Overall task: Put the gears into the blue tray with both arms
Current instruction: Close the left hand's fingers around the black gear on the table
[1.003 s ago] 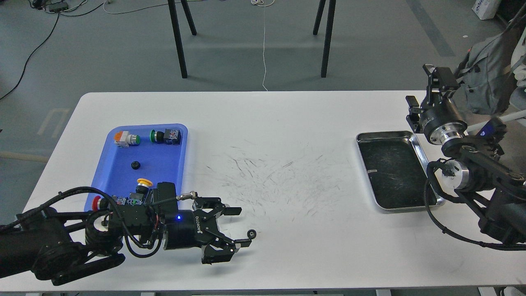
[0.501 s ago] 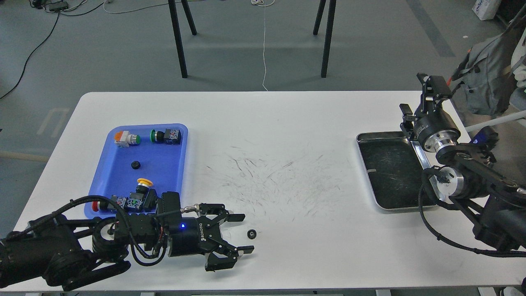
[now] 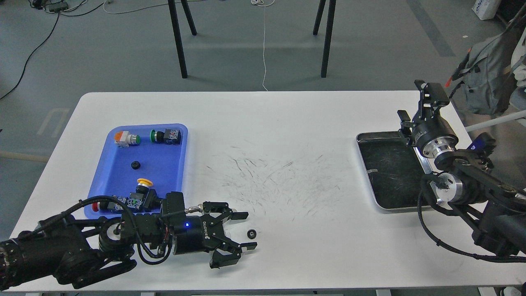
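The loose gear (image 3: 252, 234) is surely very light and stiff, and so small and flat that it can slide away or flip on the smooth tabletop (image 3: 287, 119). The best hold is probably across its toothed edge, with one finger on each side. It is a tiny black wheel with teeth and a centre hole, lying flat near the front edge of the tabletop, left of the middle. The left hand (image 3: 245, 230) lies low just beside it with its fingers apart, the gear between the tips and not clamped. A second gear (image 3: 135, 165) already lies in the blue tray (image 3: 164, 172), near the left edge. The right hand (image 3: 415, 107) is raised near the right edge, its fingers apart.
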